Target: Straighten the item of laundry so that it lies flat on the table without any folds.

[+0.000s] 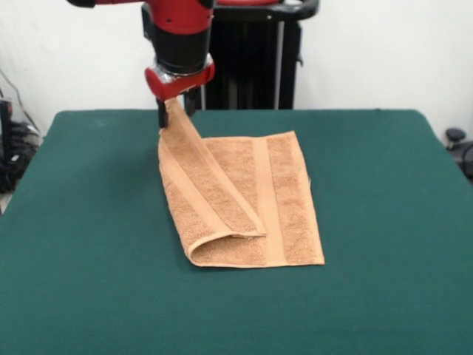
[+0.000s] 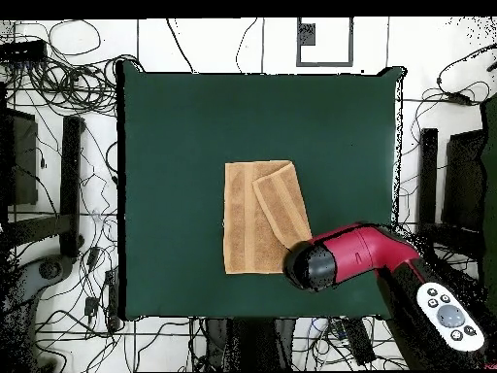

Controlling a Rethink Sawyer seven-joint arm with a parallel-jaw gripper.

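- The small orange-tan terry towel lies at the middle of the dark green felt-topped table, one side doubled over onto the rest
- It looks light, limp and soft; it should drape and drag, so corners are the best holds
- The red and black gripper is pinched on the towel's lifted far corner
- No containers in sight
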